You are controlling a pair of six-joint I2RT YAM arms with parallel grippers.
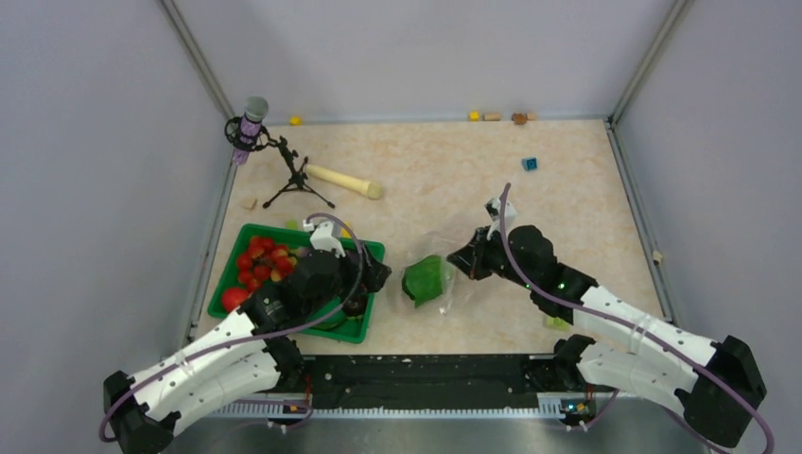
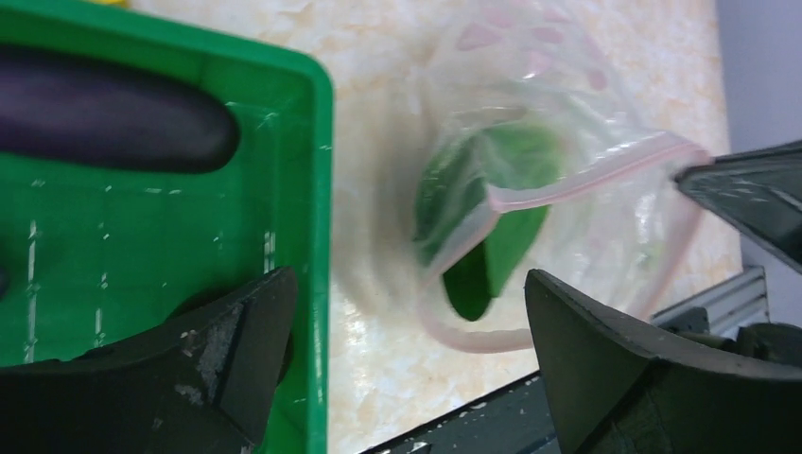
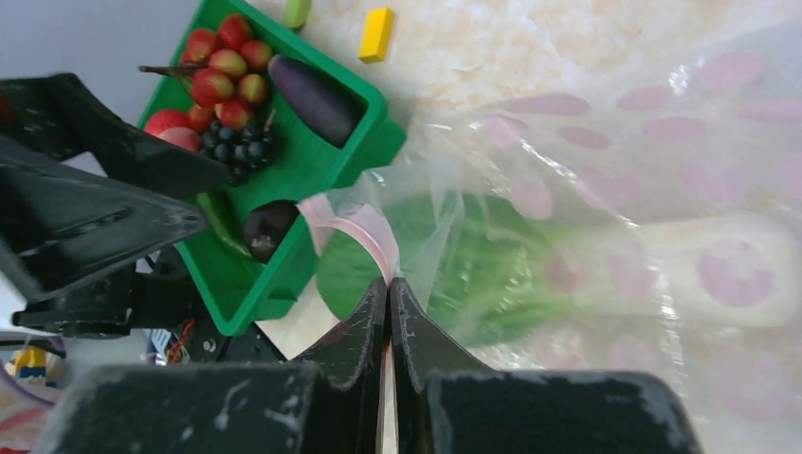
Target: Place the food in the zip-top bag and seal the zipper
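The clear zip-top bag (image 1: 443,284) lies right of the green tray (image 1: 312,234) with the green-and-white bok choy (image 1: 426,280) inside. My right gripper (image 1: 462,260) is shut on the bag's pink zipper (image 3: 355,227) at the mouth edge, seen in the right wrist view (image 3: 389,282), and holds the mouth up. My left gripper (image 2: 409,284) is open and empty, low over the tray's right wall, facing the bag mouth (image 2: 586,175). Strawberries (image 3: 222,71), eggplant (image 3: 317,95), dark berries (image 3: 232,147) and a peach (image 3: 170,123) lie in the tray.
A beige rolling pin (image 1: 342,181) and a microphone on a tripod (image 1: 284,170) stand behind the tray. A blue block (image 1: 530,164) lies far right, a yellow block (image 3: 377,33) beside the tray. Grey walls close in three sides.
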